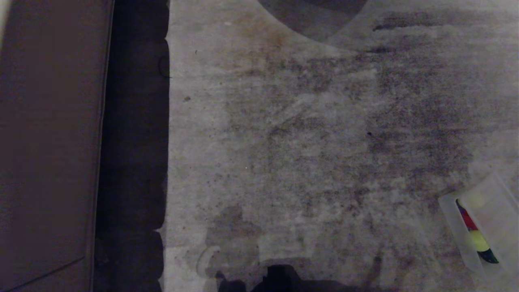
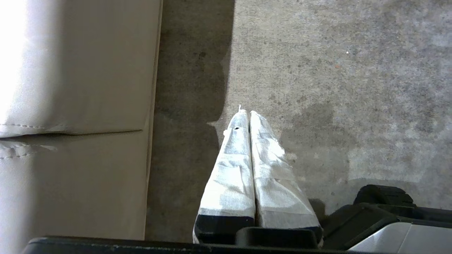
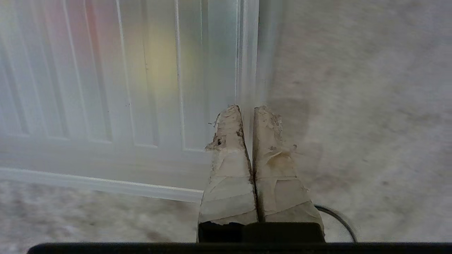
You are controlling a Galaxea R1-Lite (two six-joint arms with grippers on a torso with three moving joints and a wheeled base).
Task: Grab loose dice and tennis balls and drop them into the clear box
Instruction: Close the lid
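Observation:
The clear box lies on the floor at the lower right of the head view, with its whitish ribbed lid on top. Through a gap along its side show a red shape and a yellow-green shape; I cannot tell which is a die and which a tennis ball. In the right wrist view the lid fills the area beside my right gripper, with red and yellow blurs beneath it. That gripper is shut on the lid's edge. My left gripper is shut and empty over bare floor.
A tan sofa runs along the left, with a dark shadowed strip beside it; it also shows as the sofa in the left wrist view. A black cable lies on the floor near the right gripper. My dark base shows at the bottom edge.

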